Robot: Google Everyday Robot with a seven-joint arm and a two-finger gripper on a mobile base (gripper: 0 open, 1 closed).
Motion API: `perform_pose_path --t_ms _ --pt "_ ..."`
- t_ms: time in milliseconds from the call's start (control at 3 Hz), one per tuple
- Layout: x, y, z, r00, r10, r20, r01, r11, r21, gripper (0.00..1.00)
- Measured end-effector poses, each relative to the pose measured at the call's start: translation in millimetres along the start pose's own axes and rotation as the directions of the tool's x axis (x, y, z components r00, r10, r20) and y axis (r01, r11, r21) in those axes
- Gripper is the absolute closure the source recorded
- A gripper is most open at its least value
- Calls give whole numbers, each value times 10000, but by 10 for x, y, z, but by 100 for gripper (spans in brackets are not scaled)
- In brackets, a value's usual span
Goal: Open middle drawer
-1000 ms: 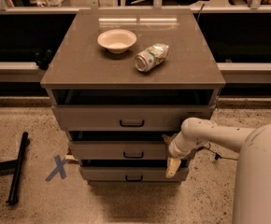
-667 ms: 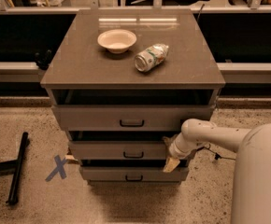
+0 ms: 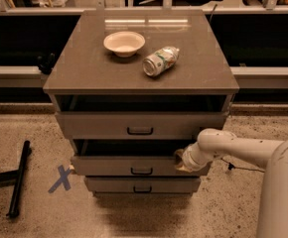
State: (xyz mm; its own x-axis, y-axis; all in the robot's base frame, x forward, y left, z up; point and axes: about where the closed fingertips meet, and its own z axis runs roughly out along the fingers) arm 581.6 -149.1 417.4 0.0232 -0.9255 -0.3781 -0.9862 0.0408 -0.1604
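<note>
Bowl: a cream bowl (image 3: 124, 42) stands on the bench (image 3: 84, 68), toward its back left, with nothing in it.
Can: a can (image 3: 160, 61) with a green and white label lies on its side just right of the bowl, apart from it.
Top drawer: the top drawer (image 3: 104, 125) is pulled partly out. The space above its front is dark, so its contents cannot be made out.
Middle drawer: the middle drawer (image 3: 114, 166), second of three, stands out further than the bottom drawer (image 3: 114, 185). Its inside is in shadow and its contents are unreadable.
Hidden: the arm (image 3: 243, 150) enters from the right, and a large white body (image 3: 283, 197) is cut off at the lower right corner.
Pincer: the pincer (image 3: 180, 160) sits at the right end of the middle drawer's front, against its upper edge. Whether it is spread or closed cannot be told.
Floor: a blue tape cross (image 3: 60, 178) and a black bar (image 3: 17, 180) lie left of the bench.
</note>
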Motion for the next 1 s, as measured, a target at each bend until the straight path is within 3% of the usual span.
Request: perform_pose_path --t_ms 333,667,1000 --pt "-17 -7 -42 10000 0 0 0 10000 0 100" --pt "-23 -9 -54 10000 0 0 0 10000 0 86" --pt "-30 -12 -71 10000 0 1 0 10000 0 62"
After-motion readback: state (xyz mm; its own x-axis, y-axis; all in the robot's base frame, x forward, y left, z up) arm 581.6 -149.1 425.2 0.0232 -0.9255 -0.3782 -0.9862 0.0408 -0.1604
